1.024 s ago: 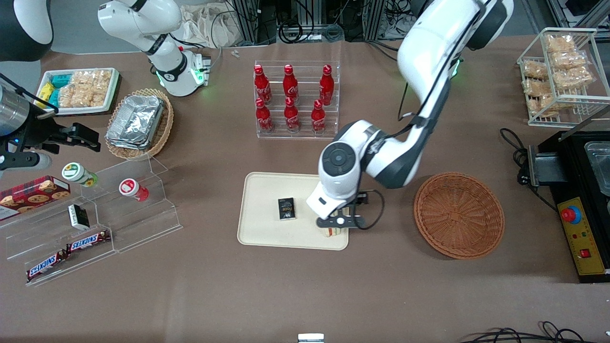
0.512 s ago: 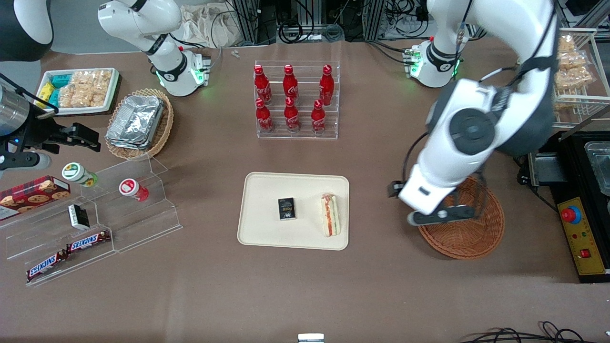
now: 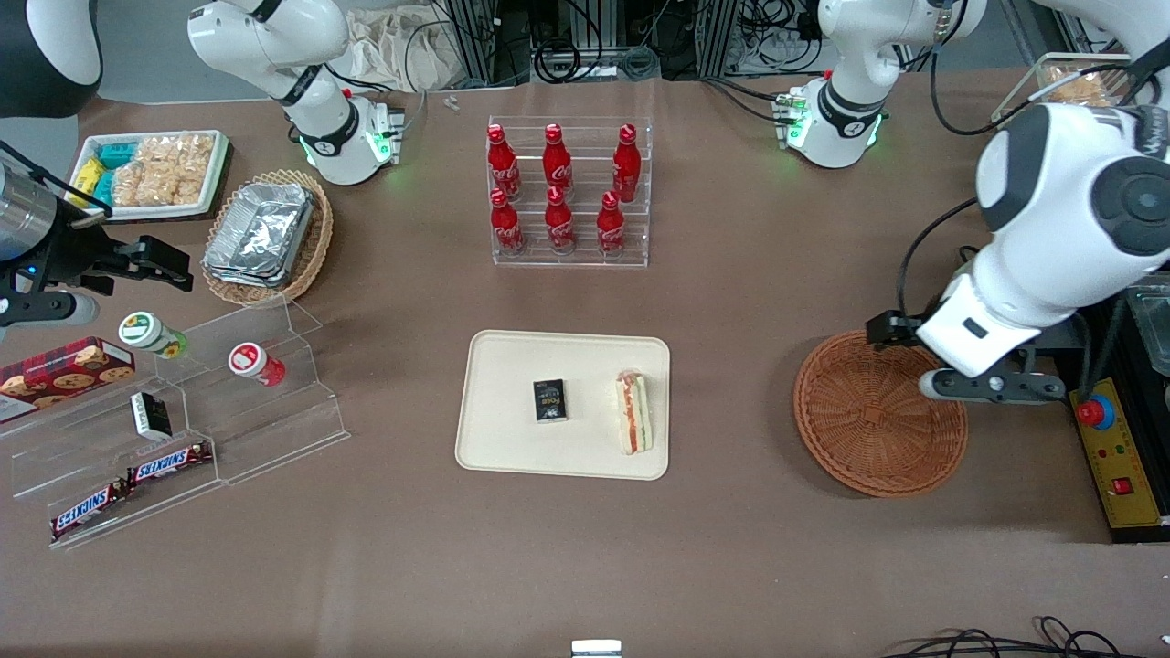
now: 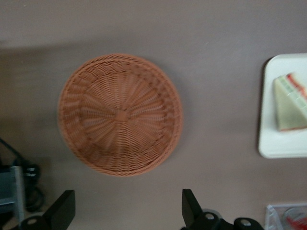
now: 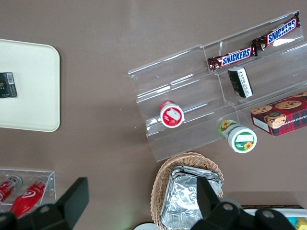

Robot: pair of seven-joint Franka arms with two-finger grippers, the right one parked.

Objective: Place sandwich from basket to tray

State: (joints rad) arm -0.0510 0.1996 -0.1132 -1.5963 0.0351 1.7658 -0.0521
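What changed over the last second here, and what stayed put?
The tool let go of the sandwich and left it on the tray. The arm then swung away toward its own end of the table, crossing over the basket; the tool now hangs open at the basket's edge, empty. The tray, the small black box and the basket have not moved.

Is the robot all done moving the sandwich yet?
Looks done. The sandwich lies on the tray, beside a small black packet. The basket holds nothing. The gripper is open, holds nothing, and hangs above the table by the basket's rim. Nothing looks left to move.
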